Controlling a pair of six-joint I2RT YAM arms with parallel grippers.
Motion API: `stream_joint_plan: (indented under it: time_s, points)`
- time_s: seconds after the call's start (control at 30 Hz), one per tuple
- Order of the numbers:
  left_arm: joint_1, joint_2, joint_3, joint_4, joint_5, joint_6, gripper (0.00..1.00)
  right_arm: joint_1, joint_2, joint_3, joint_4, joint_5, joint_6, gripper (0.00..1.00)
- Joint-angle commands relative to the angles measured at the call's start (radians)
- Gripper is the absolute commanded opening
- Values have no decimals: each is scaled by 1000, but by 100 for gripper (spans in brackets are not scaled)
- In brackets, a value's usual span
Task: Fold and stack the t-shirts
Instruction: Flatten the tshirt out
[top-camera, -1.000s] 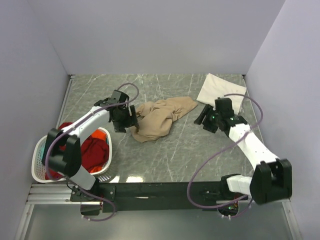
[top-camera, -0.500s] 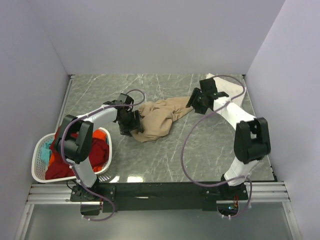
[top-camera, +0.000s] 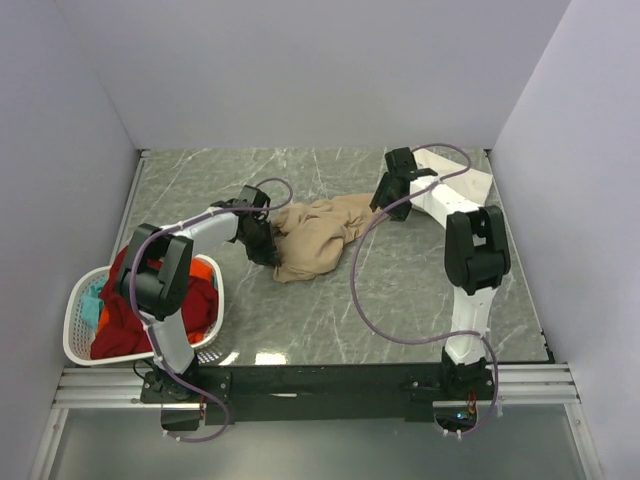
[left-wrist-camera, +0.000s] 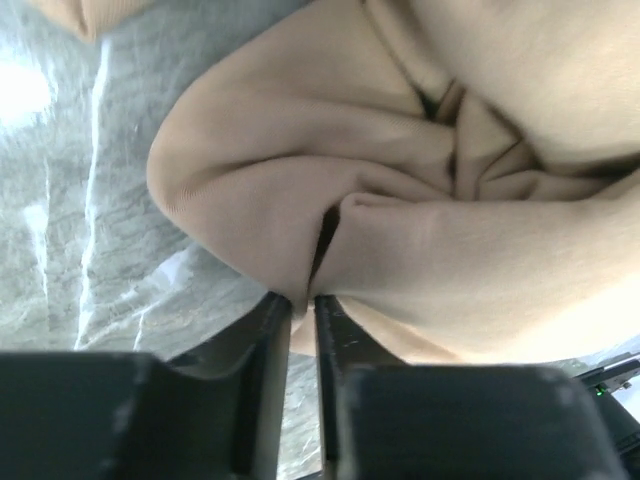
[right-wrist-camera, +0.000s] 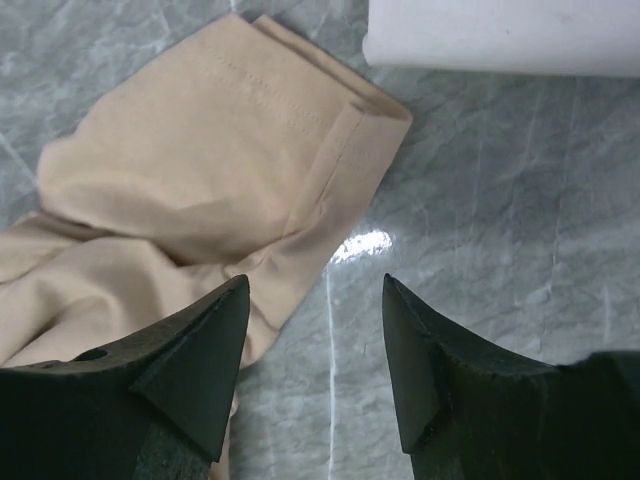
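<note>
A tan t-shirt (top-camera: 318, 235) lies crumpled in the middle of the table. My left gripper (top-camera: 262, 246) is at its left edge. In the left wrist view the jaws (left-wrist-camera: 303, 303) are pinched shut on a fold of the tan cloth (left-wrist-camera: 420, 200). My right gripper (top-camera: 388, 204) hovers open at the shirt's right end, its fingertips (right-wrist-camera: 232, 295) straddling the edge of a tan sleeve (right-wrist-camera: 230, 150) and bare table, holding nothing. A cream-white folded t-shirt (right-wrist-camera: 500, 35) lies just beyond, largely under the right arm in the top view.
A white laundry basket (top-camera: 75, 332) stands at the left front edge, holding red (top-camera: 120, 320), orange (top-camera: 203, 268) and teal (top-camera: 92, 298) shirts. Walls close in the marble table (top-camera: 400, 290) on three sides. The right arm's cable loops over the table's right part.
My left gripper has closed on the tan shirt's left edge. The right arm swung from the right front toward the back, bringing its open gripper to the shirt's right sleeve.
</note>
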Motion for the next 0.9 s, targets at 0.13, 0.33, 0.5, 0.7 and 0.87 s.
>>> stream_joint_plan:
  time_s: [0.13,0.33,0.5,0.7,0.87]
  points:
    - [2,14,69,5,6,12,4,0,117,127,-38,32,-26,59]
    - [7,-7,99,5,-5,-12,0,-12,152,167,-57,-7,-52,21]
    - [41,-113,168,-7,-43,-66,0,-44,53,154,-72,-53,-62,0]
    - [85,-289,234,-10,-63,-140,0,-78,-182,52,-92,-90,-92,0]
    - [99,-444,257,-20,-89,-167,0,-77,-459,-23,-144,-41,-97,0]
